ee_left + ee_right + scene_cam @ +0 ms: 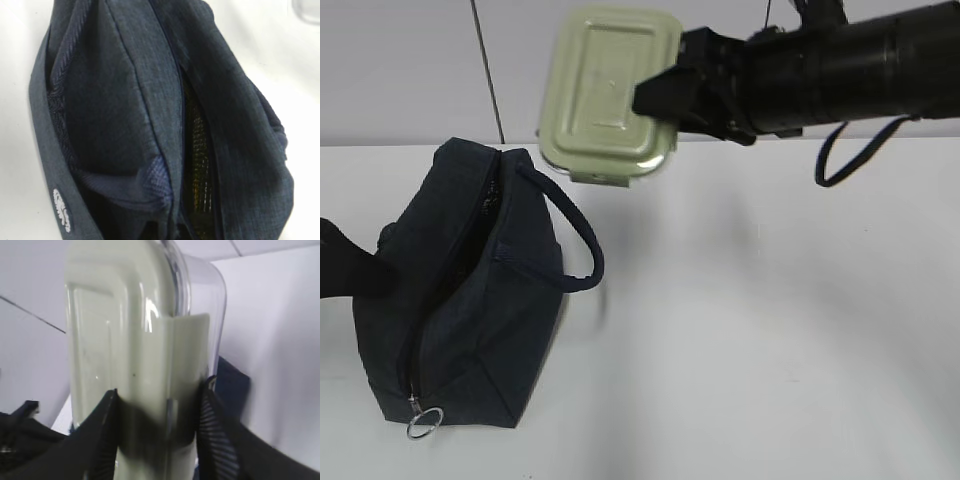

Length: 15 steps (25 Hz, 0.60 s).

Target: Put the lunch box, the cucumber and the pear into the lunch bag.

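The white table (770, 340) is seen filling most of the exterior view, with a pale wall behind it.

The lunch bag (460, 300) is stood on the left of the table, dark navy and boxy, with its long zipper run open along the top. In the left wrist view the lunch bag (150, 125) is shown from close above; the opening is parted into a narrow dark slit in which a glossy dark lining can be made out. A small white label is sewn low on its side. The looped handle strap (575, 235) is arched out to the bag's right, and the metal ring pull (423, 423) is hung at the near end of the zipper.

The lunch box (610, 95) is held in the air above and to the right of the bag, tipped so that its sage-green lid is turned toward the exterior camera. It is not touching the bag or the table.

The right gripper (157, 410) is clamped on the lunch box (130, 340), 1 black finger pressed on each side.

Of the left gripper, a dark piece at the exterior view's left edge, beside the bag, may be visible; its fingers are together.
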Available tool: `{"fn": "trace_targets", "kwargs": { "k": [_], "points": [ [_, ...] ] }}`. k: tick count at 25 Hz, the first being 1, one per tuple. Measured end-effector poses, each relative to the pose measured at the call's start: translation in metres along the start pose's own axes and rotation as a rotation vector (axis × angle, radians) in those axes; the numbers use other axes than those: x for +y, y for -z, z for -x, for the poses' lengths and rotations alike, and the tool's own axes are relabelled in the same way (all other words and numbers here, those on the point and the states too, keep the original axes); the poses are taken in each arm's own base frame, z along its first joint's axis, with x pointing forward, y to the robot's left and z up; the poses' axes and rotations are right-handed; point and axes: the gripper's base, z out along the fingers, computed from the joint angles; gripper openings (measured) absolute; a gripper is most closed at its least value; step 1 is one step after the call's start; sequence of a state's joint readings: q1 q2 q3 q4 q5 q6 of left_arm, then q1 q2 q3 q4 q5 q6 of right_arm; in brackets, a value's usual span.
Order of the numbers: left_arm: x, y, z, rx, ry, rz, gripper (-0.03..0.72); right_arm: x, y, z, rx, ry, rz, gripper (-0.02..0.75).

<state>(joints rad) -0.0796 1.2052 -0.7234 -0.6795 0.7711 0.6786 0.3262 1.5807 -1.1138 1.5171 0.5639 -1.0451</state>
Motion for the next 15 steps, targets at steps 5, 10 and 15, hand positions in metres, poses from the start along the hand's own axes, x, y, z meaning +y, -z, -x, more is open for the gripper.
{"fn": "trace_targets", "kwargs": {
  "k": [5,10,15],
  "points": [
    [0.0,0.0,0.0,-0.001,0.0,0.001,0.001,0.048,-0.03,0.002,0.024,0.081,0.125,0.307],
    [0.0,0.0,0.0,-0.001,0.0,0.001,0.001,0.064,-0.071,-0.011,0.079,0.101,0.166,0.306],
    [0.0,0.0,0.0,0.0,-0.001,0.001,0.001,0.054,-0.094,-0.023,0.121,0.1,0.123,0.306]
  ]
}}
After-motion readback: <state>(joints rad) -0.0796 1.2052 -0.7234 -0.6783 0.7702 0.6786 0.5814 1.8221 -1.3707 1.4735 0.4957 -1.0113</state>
